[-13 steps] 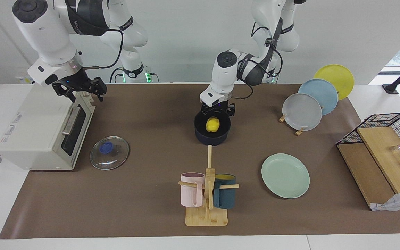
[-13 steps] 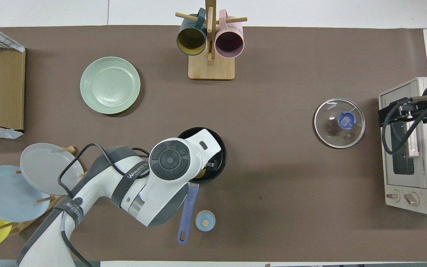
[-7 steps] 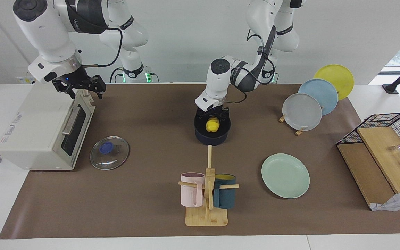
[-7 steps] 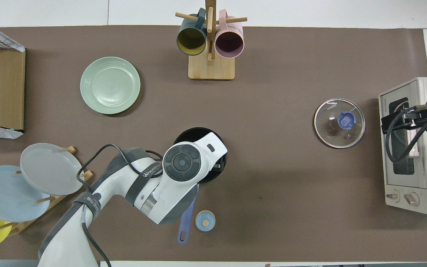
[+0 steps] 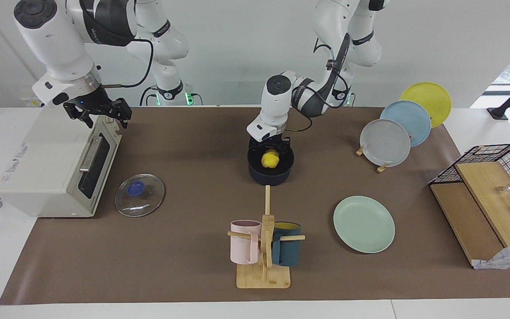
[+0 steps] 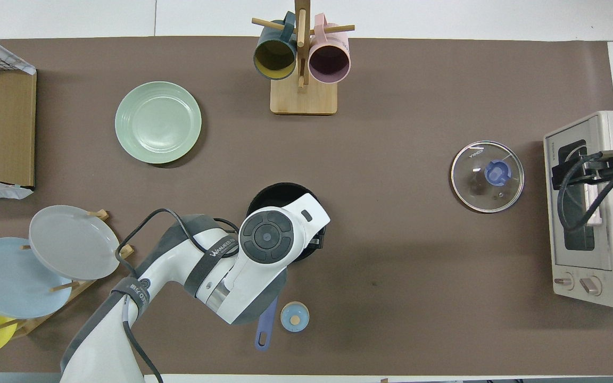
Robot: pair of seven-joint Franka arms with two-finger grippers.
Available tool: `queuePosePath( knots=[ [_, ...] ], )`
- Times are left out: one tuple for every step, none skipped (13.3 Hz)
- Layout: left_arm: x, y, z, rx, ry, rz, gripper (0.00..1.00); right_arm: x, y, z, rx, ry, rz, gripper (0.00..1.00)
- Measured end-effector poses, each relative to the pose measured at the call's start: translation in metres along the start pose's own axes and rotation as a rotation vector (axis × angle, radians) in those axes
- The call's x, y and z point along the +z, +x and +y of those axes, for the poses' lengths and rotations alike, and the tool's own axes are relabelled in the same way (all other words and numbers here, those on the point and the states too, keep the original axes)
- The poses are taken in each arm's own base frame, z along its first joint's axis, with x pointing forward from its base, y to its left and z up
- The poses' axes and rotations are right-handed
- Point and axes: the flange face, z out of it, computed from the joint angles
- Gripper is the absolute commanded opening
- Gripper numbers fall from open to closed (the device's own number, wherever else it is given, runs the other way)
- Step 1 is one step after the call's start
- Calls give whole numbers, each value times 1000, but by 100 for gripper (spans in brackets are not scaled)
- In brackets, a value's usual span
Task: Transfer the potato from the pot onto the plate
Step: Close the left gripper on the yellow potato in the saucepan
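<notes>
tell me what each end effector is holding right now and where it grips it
The left end effector is down at the potato in the pot, but a closed grip cannot be told. The right end effector waits over the toaster oven, holding nothing.

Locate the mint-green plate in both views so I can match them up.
Facing view: the plate lies low in the picture, right of centre, beside the mug rack.
Overhead view: the plate lies in the upper left part, beside the same mug rack.
Shared landmark: the mug rack.
</notes>
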Motion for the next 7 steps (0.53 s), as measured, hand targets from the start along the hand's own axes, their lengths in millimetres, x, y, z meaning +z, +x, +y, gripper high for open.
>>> queuePosePath(
  knots=[
    [1, 0, 0, 0, 1, -2, 48, 1, 0, 2, 3, -2, -1, 100],
    [2, 0, -1, -1, 2, -2, 26, 2, 1, 5, 8, -3, -4, 100],
    [1, 1, -1, -2, 1, 0, 3, 3, 1, 8, 12, -3, -6, 100],
    [1, 1, -1, -2, 1, 0, 0, 3, 1, 10, 16, -2, -7, 100],
    [1, 1, -1, -3, 1, 0, 0, 3, 1, 11, 17, -2, -7, 100],
    [1, 2, -1, -3, 1, 0, 0, 3, 1, 11, 17, -2, -7, 100],
    [0, 2, -2, -5, 1, 1, 0, 3, 1, 11, 17, -2, -7, 100]
  ],
)
